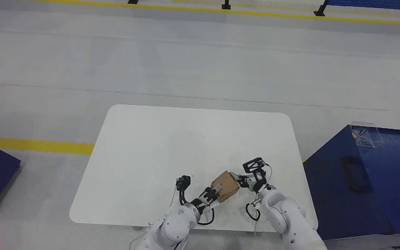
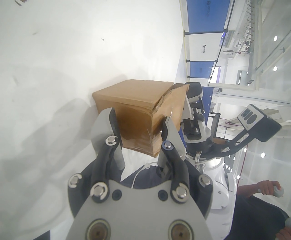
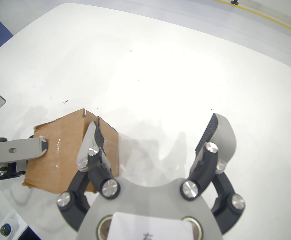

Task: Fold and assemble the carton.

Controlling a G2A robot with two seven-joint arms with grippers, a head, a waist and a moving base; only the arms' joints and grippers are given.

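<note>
Carton steadied on tabletop: left gripper fingers pinch its corner; right gripper fingers spread wide, one bracing it.

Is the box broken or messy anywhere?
Yes. The carton has a crumpled, torn corner right by the left gripper. There is a dark brownish patch on the side facing that gripper. The flap beside the tear sticks up past the top face instead of lining up.

White table, rounded corners, on grey floor marked with yellow lines. Dark blue unit beside the table. Blue panels on posts behind; ceiling lights lit.
</note>
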